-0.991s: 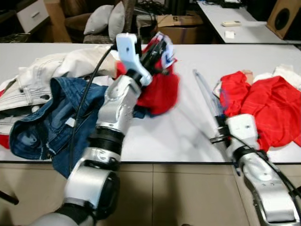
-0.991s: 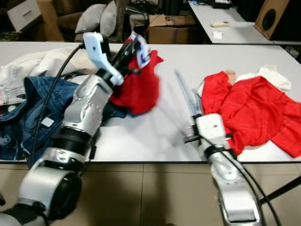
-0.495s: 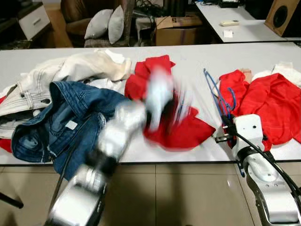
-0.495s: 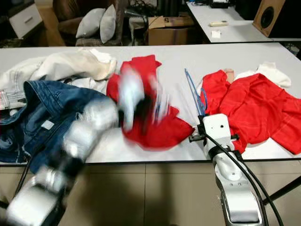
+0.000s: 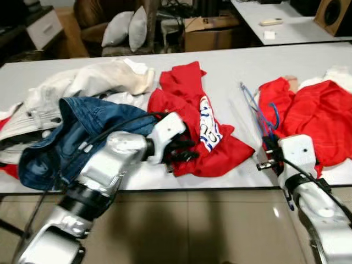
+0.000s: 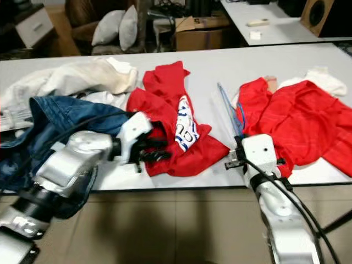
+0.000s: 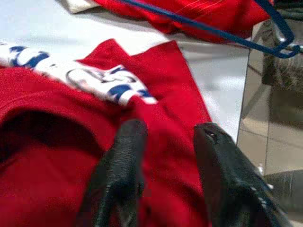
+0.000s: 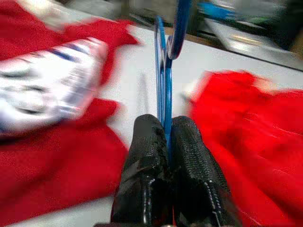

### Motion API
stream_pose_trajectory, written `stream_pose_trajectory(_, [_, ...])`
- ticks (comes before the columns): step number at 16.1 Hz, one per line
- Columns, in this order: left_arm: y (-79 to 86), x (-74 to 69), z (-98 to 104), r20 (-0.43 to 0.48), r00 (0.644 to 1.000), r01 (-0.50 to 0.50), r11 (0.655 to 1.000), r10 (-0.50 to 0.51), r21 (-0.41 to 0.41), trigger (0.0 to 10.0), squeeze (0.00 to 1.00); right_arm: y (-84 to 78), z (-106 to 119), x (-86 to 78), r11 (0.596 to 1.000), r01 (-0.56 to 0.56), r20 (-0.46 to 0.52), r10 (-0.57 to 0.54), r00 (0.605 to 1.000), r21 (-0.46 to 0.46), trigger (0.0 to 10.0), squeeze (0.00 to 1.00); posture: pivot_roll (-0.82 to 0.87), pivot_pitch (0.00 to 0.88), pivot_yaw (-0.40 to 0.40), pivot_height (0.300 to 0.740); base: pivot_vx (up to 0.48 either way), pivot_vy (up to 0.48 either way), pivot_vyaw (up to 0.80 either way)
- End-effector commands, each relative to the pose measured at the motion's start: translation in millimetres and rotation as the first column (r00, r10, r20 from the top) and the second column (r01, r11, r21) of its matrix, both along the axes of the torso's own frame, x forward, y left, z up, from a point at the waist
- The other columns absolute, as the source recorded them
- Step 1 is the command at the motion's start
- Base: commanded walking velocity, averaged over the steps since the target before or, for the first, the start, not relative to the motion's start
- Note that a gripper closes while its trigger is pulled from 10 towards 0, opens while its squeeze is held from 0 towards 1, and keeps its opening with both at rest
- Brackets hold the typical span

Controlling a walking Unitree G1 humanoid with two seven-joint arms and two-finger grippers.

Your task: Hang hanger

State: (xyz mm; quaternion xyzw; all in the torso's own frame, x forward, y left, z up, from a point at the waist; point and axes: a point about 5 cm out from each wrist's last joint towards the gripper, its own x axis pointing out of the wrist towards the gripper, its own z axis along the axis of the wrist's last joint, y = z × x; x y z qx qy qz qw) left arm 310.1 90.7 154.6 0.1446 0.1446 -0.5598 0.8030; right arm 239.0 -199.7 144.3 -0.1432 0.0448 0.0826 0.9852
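White table (image 5: 231,71) strewn with clothes: your left tool (image 7: 163,177), fingers apart, has just dropped the red shirt (image 5: 203,137) flat; your right tool (image 8: 165,161) pinches the blue hanger (image 5: 258,113) beside it, ready for threading.

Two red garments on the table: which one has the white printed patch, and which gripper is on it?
The middle red shirt, under the open left gripper, shows white and blue print. The red garment beside the right gripper is plain.

I see even, bright indoor light on the white table (image 5: 231,77), with soft floor glare below. Head views are sharp; my right wrist view is motion-blurred.
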Motion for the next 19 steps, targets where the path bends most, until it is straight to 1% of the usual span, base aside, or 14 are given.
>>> stream_pose_trajectory(1, [12.1,7.6,14.2,0.058,0.997,-0.056,0.998,0.058,-0.027,10.0,0.82,0.6,18.3,-5.9,0.994,-0.104,0.03,0.103,0.994,0.042,10.0,0.0,-0.13,0.0,0.137,0.74,0.0,0.0,0.0])
stream_pose_trajectory(2, [21.4,14.9,21.8,0.091,0.987,-0.129,0.989,0.134,-0.067,10.0,0.0,-3.9,28.0,-8.9,0.989,-0.145,0.036,0.144,0.989,0.024,10.0,0.0,-0.14,0.0,0.139,0.74,0.0,0.0,0.0])
stream_pose_trajectory(3, [27.5,19.7,26.4,0.11,0.974,-0.186,0.976,0.198,-0.109,10.0,0.0,-7.1,33.4,-10.3,0.988,-0.157,0.038,0.157,0.987,-0.002,10.0,0.0,-0.14,0.0,0.141,0.74,0.0,0.0,0.0])
stream_pose_trajectory(5, [41.8,25.7,30.1,0.157,0.909,-0.346,0.908,0.387,-0.234,10.0,0.0,-10.7,39.1,-9.0,0.99,-0.127,0.04,0.129,0.991,-0.053,10.0,0.0,-0.15,0.0,0.139,0.74,0.0,0.0,0.0])
stream_pose_trajectory(7, [52.5,14.0,13.3,0.15,0.84,-0.466,0.835,0.521,-0.293,10.0,0.0,-7.7,35.7,-6.0,0.997,-0.052,0.066,0.056,0.996,-0.064,10.0,0.0,-0.14,0.0,0.113,0.74,0.0,0.0,0.0])
stream_pose_trajectory(8, [54.5,6.0,2.1,0.119,0.792,-0.541,0.778,0.599,-0.32,10.0,0.0,-5.1,30.9,-6.4,0.999,-0.019,0.063,0.021,0.998,-0.047,10.0,0.0,-0.14,0.0,0.094,0.74,0.0,0.0,0.0])
stream_pose_trajectory(9, [54.4,-7.6,-11.3,0.089,0.746,-0.599,0.724,0.66,-0.344,10.0,0.0,-2.7,20.1,-5.2,0.994,0.077,0.047,-0.082,0.996,0.082,10.0,0.0,-0.12,0.0,0.071,0.74,0.0,0.48,-0.77])
stream_pose_trajectory(10, [54.7,-10.3,-14.1,0.088,0.733,-0.613,0.711,0.675,-0.346,10.0,0.0,-1.6,16.9,-4.9,0.987,0.101,0.039,-0.106,0.994,0.124,10.0,0.0,-0.12,0.0,0.071,0.74,0.0,0.48,-0.77])
stream_pose_trajectory(11, [55.1,-11.5,-14.9,0.125,0.693,-0.631,0.68,0.711,-0.373,10.0,0.0,1.5,12.9,-4.5,0.976,0.125,0.031,-0.133,0.991,0.177,10.0,0.0,-0.1,0.0,0.056,0.74,0.0,0.48,-0.77])
stream_pose_trajectory(12, [57.8,-7.8,-10.1,0.184,0.624,-0.659,0.638,0.759,-0.398,10.0,0.0,4.2,12.7,-4.4,0.974,0.126,0.035,-0.135,0.99,0.186,10.0,0.0,-0.1,0.0,0.055,0.74,0.0,0.0,-0.77])
stream_pose_trajectory(13, [58.1,-5.6,-4.4,0.243,0.593,-0.657,0.636,0.768,-0.405,10.0,0.0,6.0,14.8,-4.0,0.977,0.114,0.047,-0.124,0.991,0.183,10.0,0.0,-0.1,0.0,0.055,0.74,0.0,-0.48,-0.77])
stream_pose_trajectory(16, [55.0,-4.7,-5.9,0.194,0.586,-0.679,0.607,0.787,-0.412,10.0,0.0,6.4,19.2,-3.5,0.989,0.063,0.062,-0.072,0.996,0.132,10.0,0.0,-0.11,0.0,0.061,0.74,0.0,-0.454,-0.77])
stream_pose_trajectory(18, [50.1,-6.0,-15.2,0.118,0.616,-0.69,0.605,0.779,-0.396,10.0,0.0,5.3,19.8,-5.5,0.998,-0.003,0.044,0.0,0.999,0.068,10.0,0.0,-0.11,0.0,0.067,0.74,0.0,0.0,-0.38])
stream_pose_trajectory(19, [48.7,-6.4,-16.1,0.1,0.636,-0.676,0.615,0.765,-0.405,10.0,0.32,5.6,19.5,-6.9,0.998,-0.028,0.033,0.026,0.999,0.054,10.0,0.0,-0.12,0.0,0.068,0.74,0.0,0.0,0.0])
